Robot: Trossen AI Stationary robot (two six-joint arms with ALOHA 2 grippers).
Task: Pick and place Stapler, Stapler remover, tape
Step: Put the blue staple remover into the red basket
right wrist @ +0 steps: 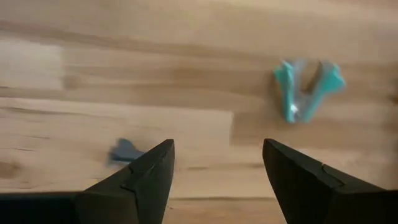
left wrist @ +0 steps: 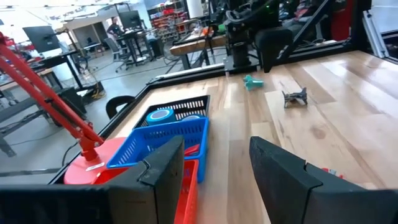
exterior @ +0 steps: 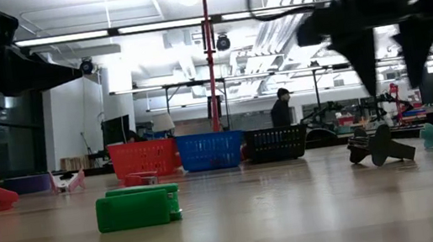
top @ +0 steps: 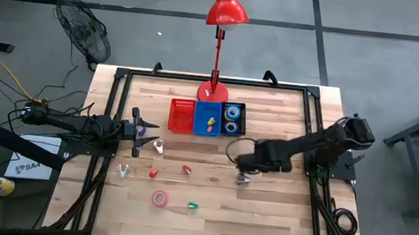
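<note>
3 bins (top: pixel 207 117) in row, lamp (top: pixel 212 92) behind; tape (top: pixel 160 198) nr front.

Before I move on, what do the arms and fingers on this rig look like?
Both arms are dark, near-black, jointed links. The left arm trails black cabling at its base, beside a yellow cord. The right arm carries a looping black cable. The left gripper and right gripper each end in two matte dark, wedge-shaped fingers. No markings show.

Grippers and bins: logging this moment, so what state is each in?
Left gripper: open, empty.
Right gripper: open, above the teal staple remover.
Black bin: holds blue tape rolls.
Blue bin: holds small items.
Red bin: looks empty.
</note>
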